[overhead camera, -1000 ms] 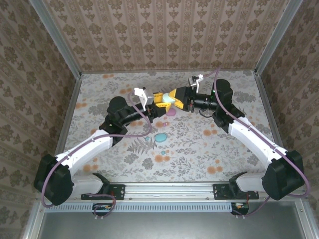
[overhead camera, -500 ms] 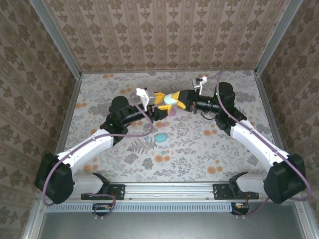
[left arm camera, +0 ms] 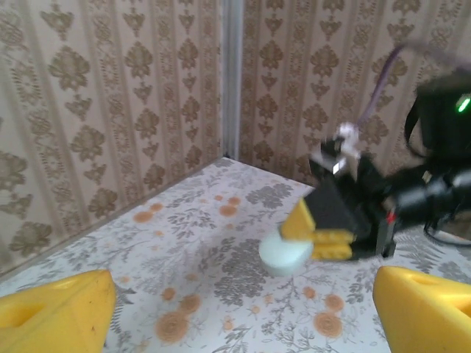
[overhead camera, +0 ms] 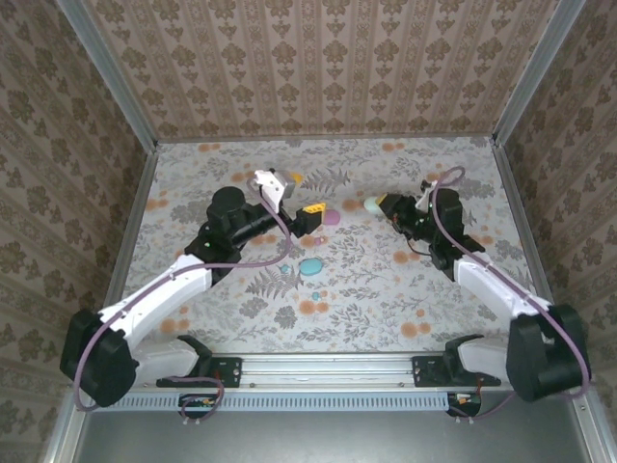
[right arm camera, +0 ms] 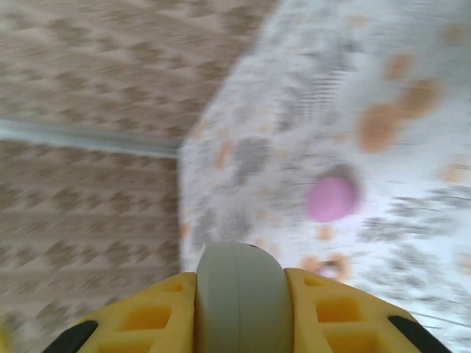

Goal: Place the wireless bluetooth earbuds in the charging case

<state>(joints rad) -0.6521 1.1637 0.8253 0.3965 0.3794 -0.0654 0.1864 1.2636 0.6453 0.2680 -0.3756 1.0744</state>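
Left gripper [left arm camera: 237, 312]: the two yellow fingertips stand wide apart at the bottom corners of the left wrist view. There is nothing between them but bare tabletop, and nothing is held. From above, this gripper sits over the far-centre part of the table, facing the right arm.

Right gripper [overhead camera: 383, 204]: the jaws are clamped on a pale mint, egg-shaped plastic charging case [right arm camera: 239, 283]. In the right wrist view the yellow fingers press against both sides of the case, which sticks out past the tips. The left wrist view confirms the grip, with the case held clear above the table surface. From above, the case sits at the left end of the right gripper, right of centre and towards the far wall.

Floral-patterned table [overhead camera: 386, 309]: a pink egg-shaped case [overhead camera: 331, 218] lies on the surface just beside the left gripper, between the two grippers. A blue egg-shaped case [overhead camera: 310, 265] lies nearer the arm bases, apart from the pink one. Neither gripper touches either case.

Wireless bluetooth earbuds: these are too small to make out against the floral print, so their position cannot be stated. Whether the held charging case has its lid open or shut cannot be told.

Damask-patterned walls [overhead camera: 318, 58] enclose the table on three sides.
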